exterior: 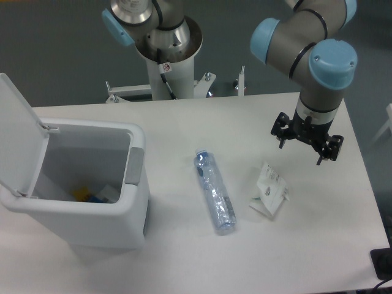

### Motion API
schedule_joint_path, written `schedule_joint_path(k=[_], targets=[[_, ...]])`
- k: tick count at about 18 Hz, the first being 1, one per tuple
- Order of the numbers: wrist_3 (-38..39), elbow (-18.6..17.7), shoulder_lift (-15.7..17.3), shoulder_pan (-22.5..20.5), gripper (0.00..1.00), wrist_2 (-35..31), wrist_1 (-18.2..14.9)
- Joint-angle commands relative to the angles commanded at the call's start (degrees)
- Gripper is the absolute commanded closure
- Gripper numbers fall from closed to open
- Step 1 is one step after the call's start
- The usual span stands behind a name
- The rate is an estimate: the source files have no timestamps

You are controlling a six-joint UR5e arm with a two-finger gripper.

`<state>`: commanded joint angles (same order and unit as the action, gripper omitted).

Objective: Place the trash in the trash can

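A grey robot arm [306, 46] with light blue round caps.

Its base is a silver post [168, 61] with a black cable. The small gripper [306, 147] looks black, maybe with two thin fingers.

Even, bright overhead light washes the white tabletop [184, 257] nearly flat, with faint soft shadows. The picture is slightly soft and grainy, with dimmer grey floor beyond the far edge.
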<state>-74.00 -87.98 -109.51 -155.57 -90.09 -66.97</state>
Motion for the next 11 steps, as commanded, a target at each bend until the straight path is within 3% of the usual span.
schedule_joint_path(k=[9, 11], targets=[[0.3, 0.1, 0.0, 0.7, 0.00, 0.8, -0.2], [3.7, 0.1, -0.1, 1.7, 0.00, 0.8, -0.2]])
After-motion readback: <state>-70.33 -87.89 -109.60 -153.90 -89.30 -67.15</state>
